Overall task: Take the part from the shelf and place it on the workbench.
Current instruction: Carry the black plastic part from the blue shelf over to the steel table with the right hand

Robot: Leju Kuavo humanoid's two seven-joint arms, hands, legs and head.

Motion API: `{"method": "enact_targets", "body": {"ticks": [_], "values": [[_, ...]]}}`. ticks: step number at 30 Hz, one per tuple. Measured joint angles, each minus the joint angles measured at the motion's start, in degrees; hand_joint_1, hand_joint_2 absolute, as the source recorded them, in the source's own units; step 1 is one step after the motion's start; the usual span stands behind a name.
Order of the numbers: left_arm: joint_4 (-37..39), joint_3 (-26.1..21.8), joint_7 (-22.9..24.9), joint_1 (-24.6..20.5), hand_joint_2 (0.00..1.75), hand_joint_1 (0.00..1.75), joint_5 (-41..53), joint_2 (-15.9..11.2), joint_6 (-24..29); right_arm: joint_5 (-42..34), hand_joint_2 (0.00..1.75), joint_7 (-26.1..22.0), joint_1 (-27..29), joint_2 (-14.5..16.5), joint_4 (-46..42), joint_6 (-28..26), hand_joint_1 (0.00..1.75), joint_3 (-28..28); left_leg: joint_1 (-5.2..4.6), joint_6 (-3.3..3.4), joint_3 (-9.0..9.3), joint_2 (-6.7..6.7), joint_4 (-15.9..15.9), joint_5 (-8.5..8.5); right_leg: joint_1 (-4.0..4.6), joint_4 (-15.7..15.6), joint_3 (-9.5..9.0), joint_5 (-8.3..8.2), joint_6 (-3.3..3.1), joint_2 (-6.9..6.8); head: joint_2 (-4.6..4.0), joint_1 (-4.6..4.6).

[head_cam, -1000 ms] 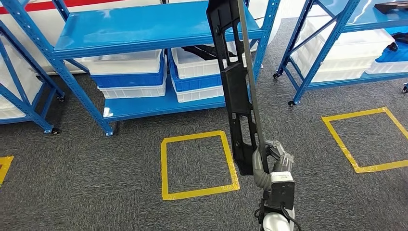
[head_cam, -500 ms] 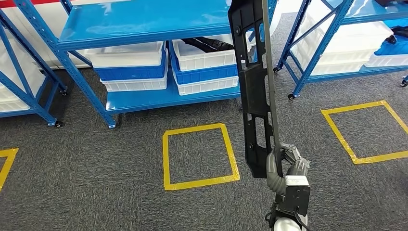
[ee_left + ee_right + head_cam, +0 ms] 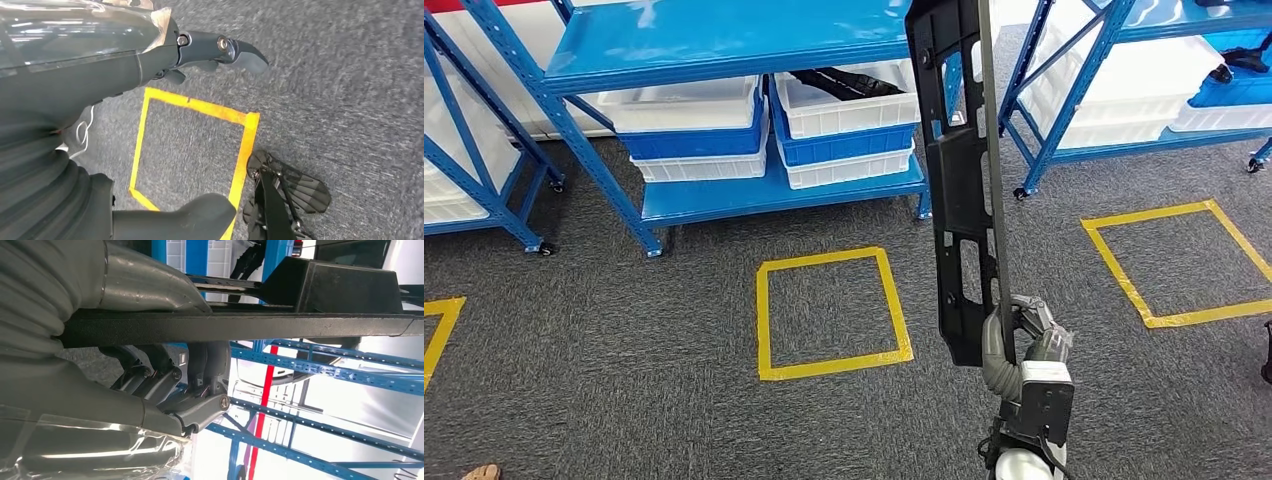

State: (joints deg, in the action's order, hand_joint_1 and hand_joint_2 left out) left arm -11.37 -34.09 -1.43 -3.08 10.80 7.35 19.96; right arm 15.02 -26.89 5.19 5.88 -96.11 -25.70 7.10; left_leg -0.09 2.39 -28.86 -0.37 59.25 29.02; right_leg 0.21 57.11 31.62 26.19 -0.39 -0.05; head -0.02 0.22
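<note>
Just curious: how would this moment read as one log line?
right hand: holds part upright | left hand: open, over floor | shelf: ahead

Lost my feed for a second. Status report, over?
Right hand grips the long black part at its lower end, part upright. Left hand holds nothing, fingers apart. Blue shelf ahead; path not visibly blocked.
</note>
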Motion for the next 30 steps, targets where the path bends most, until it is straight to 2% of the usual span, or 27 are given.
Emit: {"method": "enact_targets", "body": {"ticks": [2,4,5,6,8,9,10,11,12,13,14,15,17,19,20,21,23,24,25,26,27,28,30], "values": [[-0.02,0.00,0.00,0.03,1.75,0.00,0.00,-0.01,0.00,0.21,1.75,0.26,0.01,0.28,-0.22,0.01,1.75,-0.04,-0.48,0.48,0.60,-0.03,-1.74,-0.36,-0.24,-0.03,0.38,-0.64,0.79,-0.08,0.00,-0.03],[-0.02,-0.01,-0.03,0.07,1.75,0.00,-0.02,0.04,-0.01,0.46,1.75,0.55,0.09,0.49,-0.46,0.06,1.75,-0.09,-0.39,1.07,0.55,0.08,-3.17,-1.21,-0.31,0.67,1.21,-0.14,1.15,-0.07,0.00,-0.07],[-0.02,-0.02,-0.10,0.05,1.75,0.00,-0.04,0.08,-0.02,0.57,1.75,0.68,0.11,0.52,-0.61,0.10,1.75,-0.11,-0.24,1.38,0.36,0.18,-3.85,-1.69,-0.30,2.17,2.04,1.14,1.12,-0.04,0.00,0.07],[-0.03,-0.02,-0.22,0.05,1.75,0.00,-0.11,0.11,-0.02,0.66,1.75,0.79,0.13,0.52,-0.70,0.18,1.75,-0.13,-0.07,1.55,0.03,0.27,-4.39,-2.08,-0.36,4.80,3.18,3.15,0.90,-0.01,0.00,0.22],[-0.04,-0.04,-0.48,0.07,1.75,0.00,-0.39,0.22,0.02,0.77,1.75,0.95,0.12,0.52,-0.75,0.56,1.75,-0.13,-0.12,1.59,-1.21,0.44,-4.27,-2.91,-0.75,11.98,5.47,7.19,0.82,0.03,0.00,0.53],[-0.04,-0.05,-0.56,0.09,1.75,0.00,-0.57,0.32,0.13,0.77,1.75,0.98,0.07,0.52,-0.65,0.83,1.75,-0.14,-0.09,1.42,-1.80,0.54,-4.21,-3.33,-1.00,14.75,5.97,8.09,1.17,0.02,0.00,0.56],[-0.04,-0.05,-0.61,0.11,1.75,0.00,-0.76,0.45,0.27,0.75,1.75,0.99,-0.09,0.52,-0.50,1.07,1.75,-0.14,0.03,1.18,-2.42,0.66,-4.10,-3.74,-1.29,15.61,5.54,7.82,1.87,0.02,0.00,0.58],[-0.04,-0.05,-0.63,0.10,1.75,0.00,-0.89,0.58,0.44,0.73,1.75,0.99,-0.34,0.52,-0.31,1.24,1.75,-0.15,0.22,0.89,-3.08,0.74,-3.88,-4.10,-1.60,14.49,4.25,6.73,2.73,0.01,0.00,0.60],[-0.04,-0.06,-0.64,0.09,1.75,0.00,-1.01,0.72,0.67,0.68,1.75,0.98,-0.69,0.53,-0.10,1.38,1.75,-0.15,0.42,0.58,-3.78,0.80,-3.47,-4.37,-1.97,11.51,2.10,5.27,3.61,-0.01,0.00,0.58],[-0.06,-0.07,-0.65,0.07,1.75,0.00,-1.08,0.82,0.93,0.59,1.75,0.97,-1.17,0.54,0.15,1.53,1.75,-0.15,0.55,0.24,-4.57,0.85,-2.87,-4.57,-2.23,7.64,-0.37,4.48,4.32,-0.01,0.01,0.64],[-0.09,-0.09,-0.66,0.03,1.75,0.00,-1.09,0.90,1.25,0.49,1.75,0.93,-1.72,0.58,0.42,1.72,1.75,-0.16,0.59,-0.11,-5.33,0.88,-2.19,-4.74,-2.15,4.35,-2.39,4.29,4.60,0.05,0.01,0.71],[-0.12,-0.13,-0.76,0.00,1.75,0.00,-1.11,0.99,1.67,0.37,1.75,0.86,-2.29,0.62,0.78,1.90,1.75,-0.19,0.52,-0.50,-5.98,0.87,-1.55,-4.95,-2.03,2.04,-3.57,4.46,4.62,0.11,0.01,0.73],[-0.16,-0.23,-1.17,-0.02,1.75,0.00,-1.11,1.20,2.73,0.17,1.75,0.61,-3.27,0.72,1.60,2.15,1.75,-0.24,0.45,-1.15,-6.76,0.85,-0.93,-5.47,-1.63,0.92,-3.74,4.87,3.92,0.23,0.00,0.57],[-0.16,-0.42,-1.81,-0.01,1.75,0.00,-1.15,1.40,3.86,-0.02,1.75,0.34,-4.12,0.79,2.60,2.32,1.75,-0.26,0.85,-1.69,-7.33,0.79,-0.38,-5.04,-1.88,1.04,-2.96,4.31,2.63,0.12,0.00,0.38],[-0.17,-0.53,-2.15,0.00,1.75,0.00,-1.19,1.52,4.29,-0.11,1.75,0.25,-4.58,0.86,3.09,2.42,1.75,-0.26,1.08,-1.93,-7.89,0.76,0.78,-3.67,-1.90,1.02,-2.57,3.92,1.78,0.07,0.00,0.30],[-0.17,-0.64,-2.40,0.00,1.75,0.00,-1.25,1.63,4.50,-0.19,1.75,0.20,-5.04,0.97,3.53,2.53,1.75,-0.25,1.23,-2.15,-8.76,0.71,2.97,-1.44,-1.86,0.99,-2.13,3.47,0.99,0.01,0.00,0.23],[-0.17,-0.78,-2.83,-0.01,1.75,0.00,-1.47,1.81,4.58,-0.26,1.75,0.16,-5.82,1.25,4.31,2.74,1.75,-0.20,1.27,-2.43,-10.88,0.59,9.61,3.36,-1.48,1.02,-1.10,2.60,-0.12,-0.03,0.00,0.09],[-0.17,-0.85,-2.97,0.00,1.75,0.00,-1.60,1.85,4.56,-0.29,1.75,0.15,-6.12,1.35,4.73,2.86,1.75,-0.17,1.28,-2.47,-11.61,0.54,12.65,4.52,-1.28,1.03,-0.57,2.19,-0.37,-0.05,0.00,0.07],[-0.17,-0.95,-3.09,0.00,1.75,0.00,-1.71,1.85,4.51,-0.34,1.75,0.14,-6.40,1.40,5.24,2.97,1.75,-0.16,1.27,-2.38,-11.60,0.52,14.29,4.38,-1.08,1.05,-0.06,1.79,-0.49,-0.07,0.00,0.07],[-0.17,-1.03,-3.22,0.00,1.75,0.00,-1.78,1.85,4.38,-0.44,1.75,0.13,-6.68,1.44,5.77,3.09,1.75,-0.15,1.25,-2.16,-10.70,0.51,14.12,3.26,-0.89,1.06,0.39,1.42,-0.50,-0.08,0.00,0.05],[-0.17,-1.11,-3.52,-0.01,1.75,0.00,-1.93,1.85,4.13,-0.58,1.75,0.12,-7.01,1.49,6.26,3.34,1.75,-0.15,1.20,-1.79,-8.83,0.49,11.96,1.66,-0.73,1.07,0.74,1.10,-0.45,-0.07,0.00,0.05],[-0.22,-1.23,-4.08,-0.10,1.75,0.00,-2.23,1.83,3.68,-0.79,1.75,0.09,-7.46,1.58,6.77,3.77,1.75,-0.14,1.07,-1.29,-6.27,0.46,8.30,0.41,-0.63,1.07,1.00,0.81,-0.40,-0.06,0.00,0.05],[-0.35,-1.79,-5.63,-0.58,1.75,0.00,-2.95,1.65,2.37,-1.14,1.75,-0.01,-8.92,1.93,7.89,4.75,1.75,-0.09,0.63,-0.41,-1.82,0.42,1.32,-0.10,-0.47,1.07,1.44,0.25,0.01,-0.09,0.00,0.10]]}}
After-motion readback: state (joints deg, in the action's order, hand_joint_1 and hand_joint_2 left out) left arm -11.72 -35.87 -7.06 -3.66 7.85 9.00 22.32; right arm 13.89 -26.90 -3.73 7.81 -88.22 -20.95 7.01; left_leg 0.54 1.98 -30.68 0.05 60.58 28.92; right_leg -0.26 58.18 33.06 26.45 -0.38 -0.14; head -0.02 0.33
